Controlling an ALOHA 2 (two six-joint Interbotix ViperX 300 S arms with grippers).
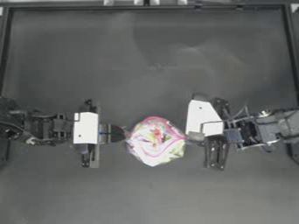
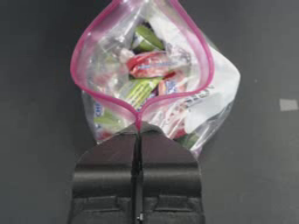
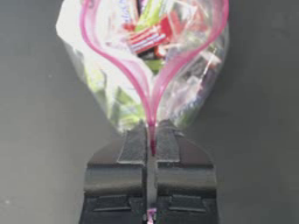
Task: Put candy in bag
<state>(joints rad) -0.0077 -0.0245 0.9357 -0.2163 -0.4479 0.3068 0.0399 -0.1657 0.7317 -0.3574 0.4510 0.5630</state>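
Observation:
The bag (image 1: 154, 141) is a clear crinkly zip bag with a pink seal strip, held between both grippers at the table's middle front. Its mouth gapes open in a wide loop. Colourful wrapped sweets show inside the bag (image 2: 146, 78). My left gripper (image 1: 123, 133) is shut on the left end of the seal strip, with the jaws pinched together on the pink edge in the left wrist view (image 2: 139, 127). From the opposite side, my right gripper (image 1: 189, 136) is shut on the other end of the strip (image 3: 152, 131). The candy is in view; I see no loose piece outside the bag.
Bare dark table (image 1: 152, 65) stretches behind and in front of the bag. A raised frame edge (image 1: 146, 6) runs along the back, with side rails at left and right.

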